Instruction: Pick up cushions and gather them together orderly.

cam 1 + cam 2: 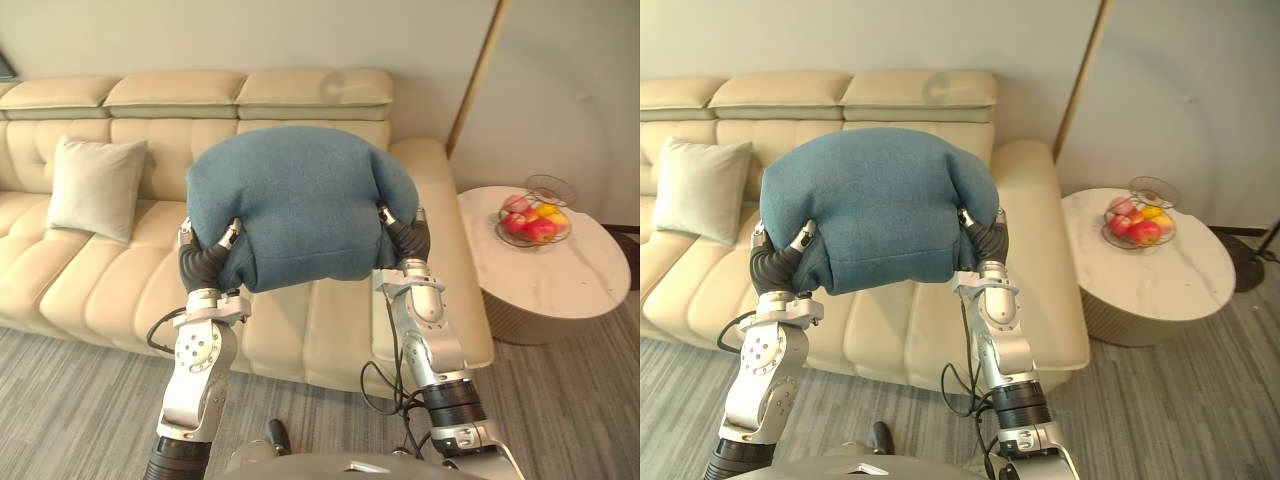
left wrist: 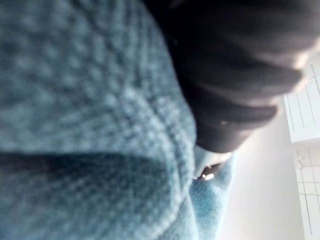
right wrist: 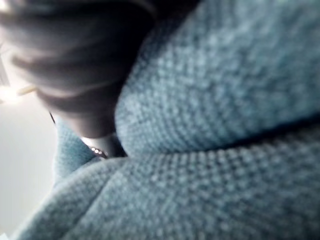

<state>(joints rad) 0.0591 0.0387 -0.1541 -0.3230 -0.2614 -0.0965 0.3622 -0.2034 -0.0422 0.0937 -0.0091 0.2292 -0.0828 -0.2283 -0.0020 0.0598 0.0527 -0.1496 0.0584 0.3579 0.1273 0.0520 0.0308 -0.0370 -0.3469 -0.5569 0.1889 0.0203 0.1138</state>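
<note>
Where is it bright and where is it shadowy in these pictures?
Left eye view: soft, even light, no hard shadows on the sofa. Left wrist view: a dark shadowed fold crosses the blue cushion, with bright white beyond it. Right wrist view: a shadowed crease in the cushion, a bright glow at one edge.

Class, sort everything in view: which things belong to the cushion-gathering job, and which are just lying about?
Job: blue cushion, left hand, right hand, pale cushion, sofa.
Lying about: round table, fruit bowl, slanted pole.

left hand (image 1: 202, 262) and right hand (image 1: 408, 240) held up, well apart.
</note>
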